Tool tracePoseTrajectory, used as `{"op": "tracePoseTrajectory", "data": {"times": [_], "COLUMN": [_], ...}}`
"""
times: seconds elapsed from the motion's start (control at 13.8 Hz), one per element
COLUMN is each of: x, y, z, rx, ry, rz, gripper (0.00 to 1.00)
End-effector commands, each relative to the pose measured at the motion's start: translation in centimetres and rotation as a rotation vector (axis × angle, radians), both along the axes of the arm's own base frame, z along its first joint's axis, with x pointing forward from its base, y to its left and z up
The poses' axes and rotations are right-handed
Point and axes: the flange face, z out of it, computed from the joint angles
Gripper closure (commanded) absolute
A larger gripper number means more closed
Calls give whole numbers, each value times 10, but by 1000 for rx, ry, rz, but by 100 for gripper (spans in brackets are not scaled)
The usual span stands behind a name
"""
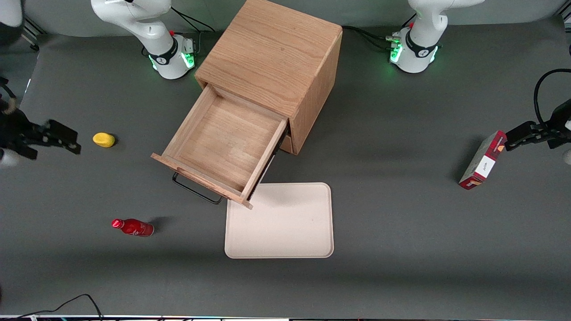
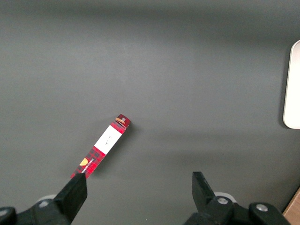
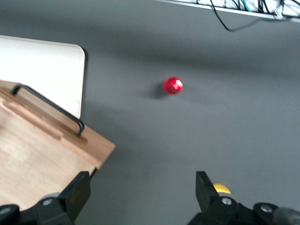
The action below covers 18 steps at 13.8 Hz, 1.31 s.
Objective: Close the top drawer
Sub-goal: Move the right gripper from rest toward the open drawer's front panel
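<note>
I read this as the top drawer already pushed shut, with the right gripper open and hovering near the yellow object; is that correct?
Not quite: the top drawer is pulled fully out, its empty inside showing in the front view. The rest holds: the gripper is open, hovering near the yellow object, toward the working arm's end of the table.

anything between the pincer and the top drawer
Only the yellow object near the open pincer; past it, bare table up to the top drawer, in the front view.

One cabinet, one tray, one bottle, one box.
</note>
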Motion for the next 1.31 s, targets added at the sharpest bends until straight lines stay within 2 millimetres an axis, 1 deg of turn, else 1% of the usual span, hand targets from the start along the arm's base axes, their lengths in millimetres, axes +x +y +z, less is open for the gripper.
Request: {"op": "tracePoseTrajectory", "data": {"times": [0.0, 0.07, 0.15, 0.22, 0.44, 0.51, 0.58, 0.87, 1.02, 1.09, 1.16, 1.24], "x": [25, 25, 24, 21, 19, 19, 22, 28, 30, 34, 37, 38], "y": [23, 25, 24, 28, 68, 77, 80, 84, 83, 79, 77, 77], "z": [-2, -2, 1, 5, -7, -10, -18, -33, -36, -42, -40, -39], "rx": [16, 17, 17, 22, 63, 62, 62, 52, 39, 34, 23, 18], "ry": [-30, -31, -32, -38, -11, -8, 4, 25, 27, 32, 10, -2], "rz": [43, 47, 46, 54, 167, 243, 316, 633, 798, 848, 883, 877], "gripper": [0, 0, 0, 0, 0, 0, 0, 0, 0, 0, 0, 0]}}
